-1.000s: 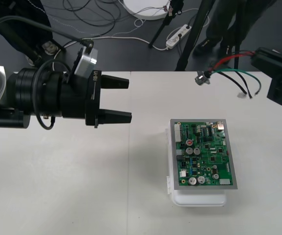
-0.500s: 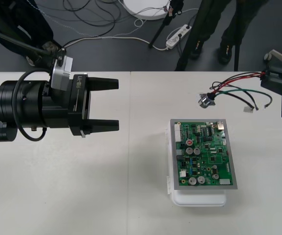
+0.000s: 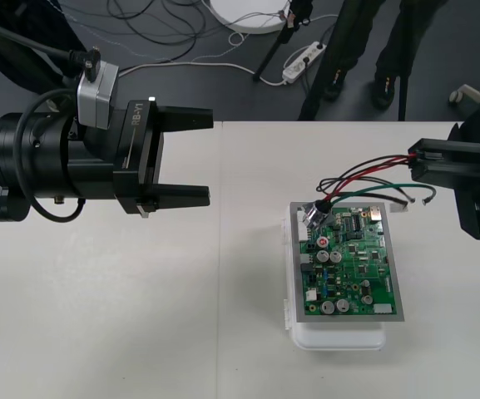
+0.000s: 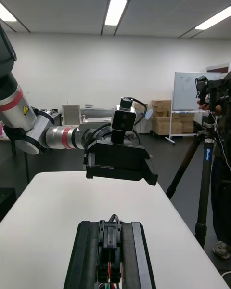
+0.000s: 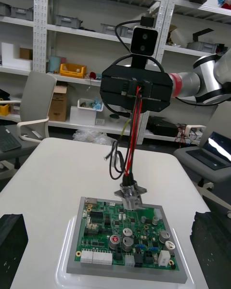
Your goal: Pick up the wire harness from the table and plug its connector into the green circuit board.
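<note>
right fingers [image 4: 89, 255]: together, clamped on the harness's black plug [image 4: 109, 233]; they stand above the far right side of the board [image 3: 352, 266].
left fingers [image 3: 185, 119]: wide apart, holding nothing, above the surface [image 3: 140, 316], well to the left of the board and pointing at it.
harness [image 5: 133, 139]: hangs from the right fingers. The wires droop to the metal socket [image 5: 130, 198], which hangs in the air well above the board. Loose wire ends dangle near the right fingers.
plug state: not in the board.
step: looks like carrying the harness toward the left fingers.
how: keep the socket clear of the parts, so it doesn't drag or snag.
how: turn the plug's face toward the header and square it up before pushing.
how: the left fingers could take the slack wires or the socket to stop any swing.
risk: the right fingers cover most of the plug, so there's little free length to seat it. A regrip nearer the wires may help.
</note>
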You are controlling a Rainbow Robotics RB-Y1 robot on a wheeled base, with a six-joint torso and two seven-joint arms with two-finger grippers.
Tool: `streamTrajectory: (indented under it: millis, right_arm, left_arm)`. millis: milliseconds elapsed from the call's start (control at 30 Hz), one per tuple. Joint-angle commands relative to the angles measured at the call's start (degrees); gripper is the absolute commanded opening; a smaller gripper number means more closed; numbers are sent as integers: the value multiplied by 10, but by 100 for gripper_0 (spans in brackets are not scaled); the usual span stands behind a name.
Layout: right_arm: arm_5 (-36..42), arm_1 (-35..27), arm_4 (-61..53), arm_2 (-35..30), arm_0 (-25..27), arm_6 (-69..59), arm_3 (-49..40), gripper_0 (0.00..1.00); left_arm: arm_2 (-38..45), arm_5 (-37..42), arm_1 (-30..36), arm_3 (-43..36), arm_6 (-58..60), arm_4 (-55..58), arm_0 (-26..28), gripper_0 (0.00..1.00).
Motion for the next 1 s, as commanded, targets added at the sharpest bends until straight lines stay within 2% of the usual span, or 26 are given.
streamTrajectory:
  millis: [33,400,700,1000]
  right_arm:
    - [44,-13,23,-11,-3,-12,-56,0]
    - [148,34,47,44,-4,-9,-126,0]
    - [148,89,116,55,-4,-15,-128,0]
    - [150,119,136,71,-6,-15,-129,0]
  left_arm:
    - [-28,32,22,-18,-33,18,-37,100]
    - [-113,97,44,-19,-36,51,-90,100]
    - [-149,108,52,-20,-36,54,-141,100]
    - [-150,110,58,-37,-35,55,-156,100]
